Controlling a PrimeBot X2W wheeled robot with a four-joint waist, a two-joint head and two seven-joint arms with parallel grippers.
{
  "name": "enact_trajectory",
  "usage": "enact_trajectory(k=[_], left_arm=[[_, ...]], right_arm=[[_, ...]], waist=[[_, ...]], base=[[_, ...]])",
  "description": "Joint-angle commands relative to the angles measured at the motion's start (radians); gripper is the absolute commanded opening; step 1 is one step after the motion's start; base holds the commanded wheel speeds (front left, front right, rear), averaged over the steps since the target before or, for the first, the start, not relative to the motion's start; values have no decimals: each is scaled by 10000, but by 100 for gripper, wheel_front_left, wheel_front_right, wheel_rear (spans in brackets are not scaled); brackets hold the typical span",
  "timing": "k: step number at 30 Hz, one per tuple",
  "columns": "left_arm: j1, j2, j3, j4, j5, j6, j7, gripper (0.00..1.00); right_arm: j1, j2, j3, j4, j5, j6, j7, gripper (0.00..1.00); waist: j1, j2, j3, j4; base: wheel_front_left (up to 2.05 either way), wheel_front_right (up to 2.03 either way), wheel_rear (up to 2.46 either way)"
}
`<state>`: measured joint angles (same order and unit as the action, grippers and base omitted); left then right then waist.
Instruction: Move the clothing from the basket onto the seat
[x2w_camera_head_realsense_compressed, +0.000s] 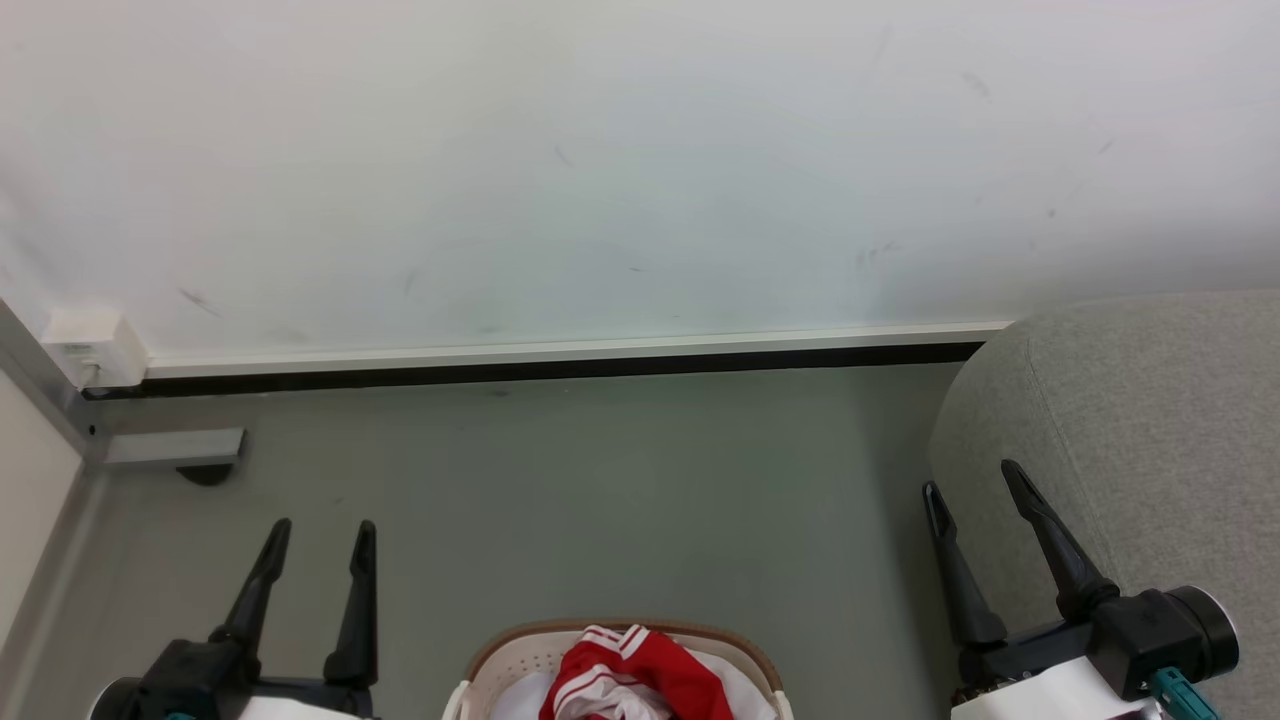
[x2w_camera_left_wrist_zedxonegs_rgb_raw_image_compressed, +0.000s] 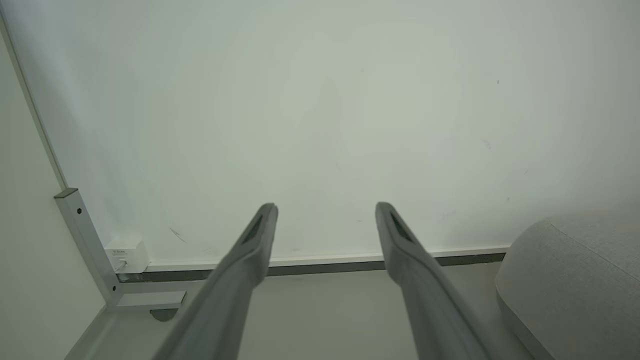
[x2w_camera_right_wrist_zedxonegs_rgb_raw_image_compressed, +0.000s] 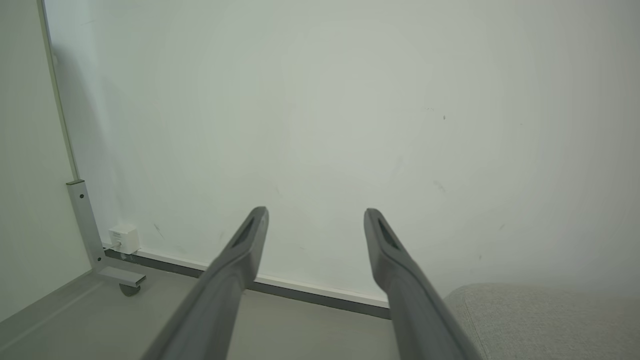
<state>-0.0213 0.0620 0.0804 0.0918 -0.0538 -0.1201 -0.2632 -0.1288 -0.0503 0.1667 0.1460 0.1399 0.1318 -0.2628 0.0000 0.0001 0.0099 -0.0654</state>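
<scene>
Flanking the basket (x2w_camera_head_realsense_compressed: 497, 652), the left gripper (x2w_camera_head_realsense_compressed: 325, 523) and right gripper (x2w_camera_head_realsense_compressed: 970, 476) hover, jaws wide and empty. A shallow pinch could spill the clothing (x2w_camera_head_realsense_compressed: 640, 668) short of the seat (x2w_camera_head_realsense_compressed: 1150, 420).

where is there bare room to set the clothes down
The grey seat, right of the right end effector, is bare. So is the floor between the skirting and the basket. The basket is crowded with clothes.
</scene>
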Motion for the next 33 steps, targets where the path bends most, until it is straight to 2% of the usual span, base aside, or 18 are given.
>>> enact_trajectory(k=[1, 9, 11, 18, 25, 33], left_arm=[[46, -1, 15, 2, 46, -13, -24, 100], [-56, 14, -145, 184, -73, -61, -18, 100], [-194, 99, -256, 302, -112, -82, -18, 100], [-866, 405, -829, 1029, -406, -103, -17, 100], [-1949, 1078, -2072, 2947, -1141, -94, 57, 100], [-3684, 1939, -3793, 4842, -2290, -97, 884, 100]], right_arm=[[-131, -3, 9, -41, -51, -21, -31, 100], [-157, -4, -118, -61, 176, -21, -17, 100], [-254, -6, -187, -149, 488, -21, -16, 100], [-572, -5, -462, -368, 454, -21, -14, 100], [-869, -1, -779, -695, 590, -21, -14, 100], [-1430, 0, -1032, -1195, 855, -21, -14, 100]], waist=[[0, -1, 11, -16], [0, -1, 242, -272], [0, -1, 449, -404], [0, -1, 1479, -1025], [0, -1, 2678, -1684], [0, -1, 4314, -2390]], base=[[0, 0, 0], [0, 0, 0], [0, 0, 0], [0, 0, 0], [0, 0, 0], [0, 0, 0]])
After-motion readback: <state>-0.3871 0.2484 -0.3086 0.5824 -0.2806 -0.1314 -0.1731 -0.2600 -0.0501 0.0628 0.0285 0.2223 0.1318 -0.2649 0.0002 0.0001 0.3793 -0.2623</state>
